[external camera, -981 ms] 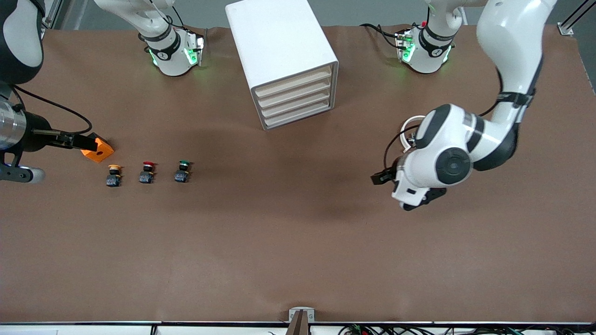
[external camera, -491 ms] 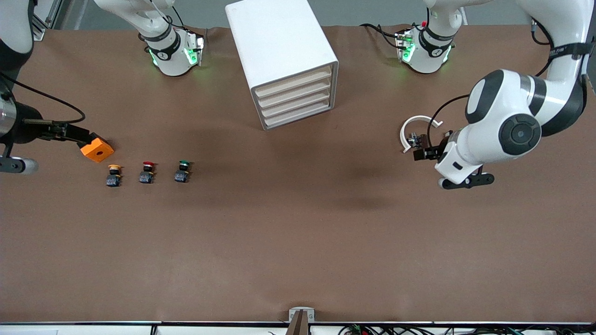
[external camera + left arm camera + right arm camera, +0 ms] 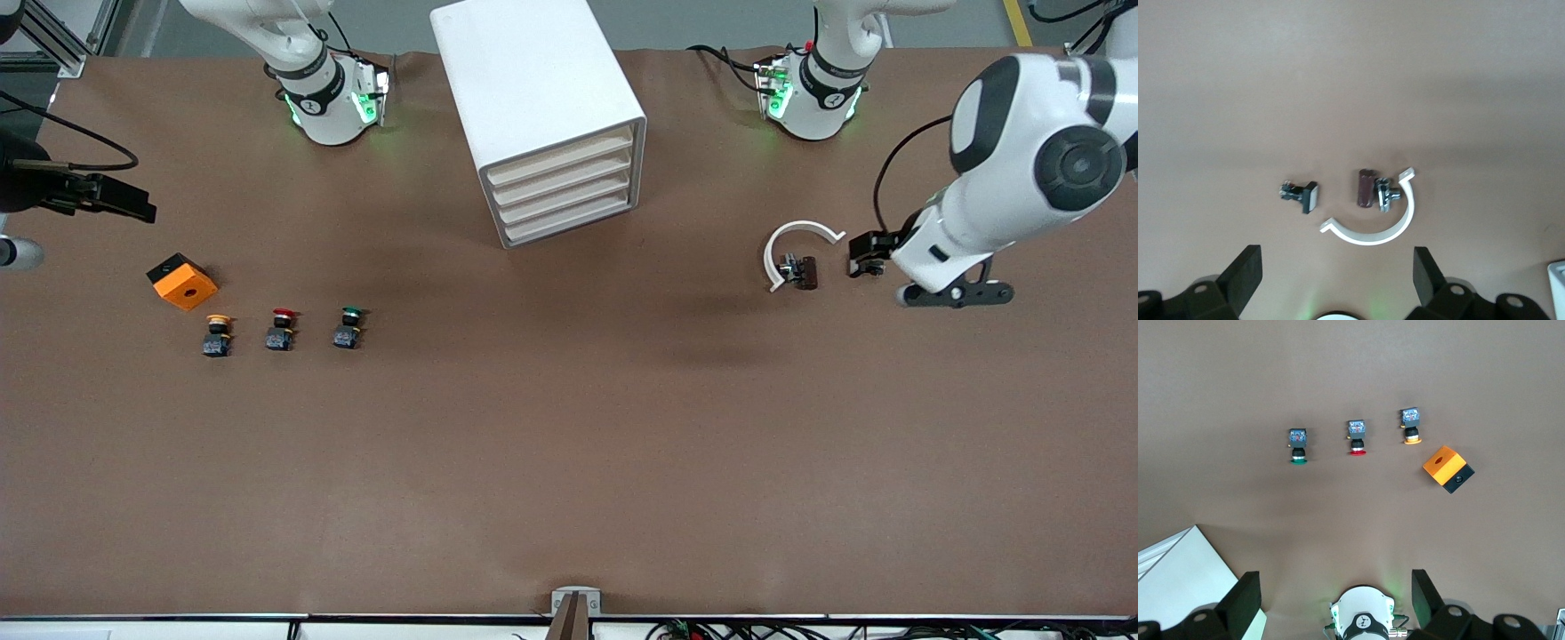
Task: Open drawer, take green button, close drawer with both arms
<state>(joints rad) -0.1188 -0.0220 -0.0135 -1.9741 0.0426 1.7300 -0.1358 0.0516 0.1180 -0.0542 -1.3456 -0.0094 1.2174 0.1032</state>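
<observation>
Front view shows the white cabinet point(image 3: 542, 116) standing between the two arm bases with its four drawer fronts turned toward the camera. All four are pushed in, so the lower drawer point(image 3: 569, 218) that the task calls for has yet to be opened. The green-capped button point(image 3: 348, 327) stands on the bare table toward the right arm's end, nearer the camera than the cabinet, in a row with the red-capped button point(image 3: 282, 329) and the yellow-capped button point(image 3: 217, 335); an orange block point(image 3: 182, 281) lies just beside the yellow one. That neat line probably lets a gripper come down on one cap without knocking its neighbours.

The right gripper point(image 3: 120, 203) hangs over the table edge, above the orange block and apart from it, fingers spread wide and holding nothing. The left gripper point(image 3: 867, 253) hovers high above the table beside a white curved clip point(image 3: 800, 240) and a small dark part point(image 3: 805, 271), jaws equally wide, touching neither.
</observation>
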